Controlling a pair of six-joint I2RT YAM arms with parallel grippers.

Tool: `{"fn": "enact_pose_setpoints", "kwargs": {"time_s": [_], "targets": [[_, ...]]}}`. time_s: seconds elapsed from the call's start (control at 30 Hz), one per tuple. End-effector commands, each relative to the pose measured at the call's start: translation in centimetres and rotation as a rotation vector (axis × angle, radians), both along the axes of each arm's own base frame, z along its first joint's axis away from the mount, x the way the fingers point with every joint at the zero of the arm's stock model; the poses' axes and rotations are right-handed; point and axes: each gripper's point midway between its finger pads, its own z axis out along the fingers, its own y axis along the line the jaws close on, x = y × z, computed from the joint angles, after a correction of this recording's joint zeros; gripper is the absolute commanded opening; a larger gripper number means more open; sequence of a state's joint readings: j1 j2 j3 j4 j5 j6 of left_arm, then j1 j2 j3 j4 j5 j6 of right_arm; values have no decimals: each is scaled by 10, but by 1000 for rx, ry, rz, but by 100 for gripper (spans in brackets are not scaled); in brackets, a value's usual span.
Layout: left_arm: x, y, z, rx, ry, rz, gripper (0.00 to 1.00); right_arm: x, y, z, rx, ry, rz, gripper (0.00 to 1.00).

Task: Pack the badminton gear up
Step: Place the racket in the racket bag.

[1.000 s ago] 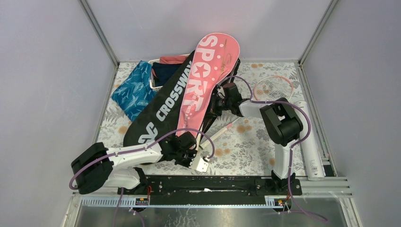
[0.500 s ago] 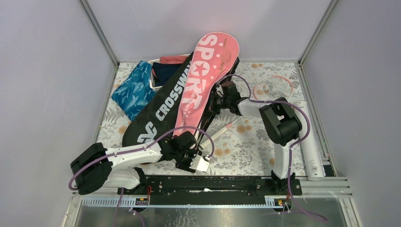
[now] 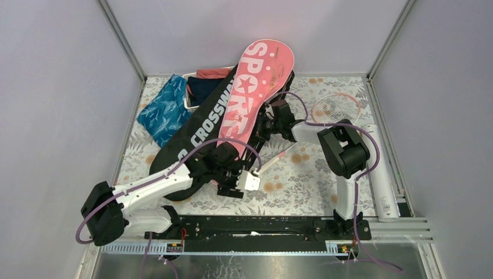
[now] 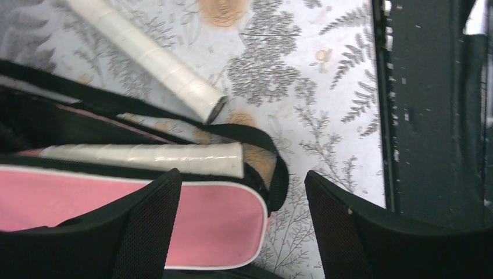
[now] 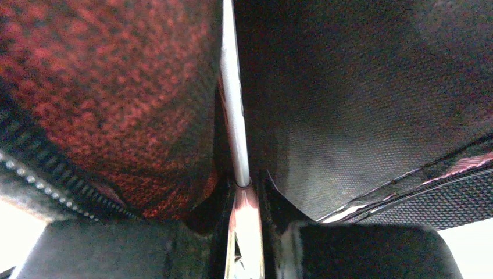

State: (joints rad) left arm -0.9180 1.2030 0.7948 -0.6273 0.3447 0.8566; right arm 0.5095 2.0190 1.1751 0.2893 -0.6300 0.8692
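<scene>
The black CROSSWAY bag (image 3: pixel 200 131) lay slantwise across the left of the table. The pink SPORT bag (image 3: pixel 256 81) leaned on top of it, its wide end raised toward the back wall. The long shuttlecock tube (image 3: pixel 381 174) lay well apart along the right edge, unpacked, with a pink-framed racket head (image 3: pixel 336 107) near it.

At the pink bag's narrow end, 1 white handle (image 4: pixel 145 158) poked out of the mouth, and a 2nd white handle (image 4: pixel 148 58) lay on the table just beside it. The left gripper (image 4: pixel 241 186) stood wide, 1 finger over pink fabric and the other over bare table, holding nothing. The right gripper (image 5: pixel 247 186) was pinched narrow on a thin racket shaft (image 5: pixel 232 104) inside a bag, probably the pink one, though dark mesh filled that view.

The shaft seemed the weak point: pushed against snagging fabric, it could bend or slip through the pinch. With nothing pinning the pink bag, it might slide off the black one. If the left jaws closed where they stood, they could trap the poking handle along with the fabric.
</scene>
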Motion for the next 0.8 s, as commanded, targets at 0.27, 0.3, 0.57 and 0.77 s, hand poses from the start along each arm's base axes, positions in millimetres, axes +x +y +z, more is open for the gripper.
{"fn": "enact_pose_setpoints", "kwargs": {"time_s": [0.27, 0.3, 0.57, 0.77], "targets": [[84, 6, 1, -86, -114, 584, 80, 38, 4, 27, 55, -97, -90, 0], [88, 6, 1, -100, -123, 609, 81, 38, 4, 27, 54, -97, -89, 0], [117, 7, -2, -120, -216, 741, 84, 36, 3, 25, 49, -99, -84, 0], [133, 12, -9, -108, -285, 783, 67, 36, 4, 26, 53, -97, -76, 0]]}}
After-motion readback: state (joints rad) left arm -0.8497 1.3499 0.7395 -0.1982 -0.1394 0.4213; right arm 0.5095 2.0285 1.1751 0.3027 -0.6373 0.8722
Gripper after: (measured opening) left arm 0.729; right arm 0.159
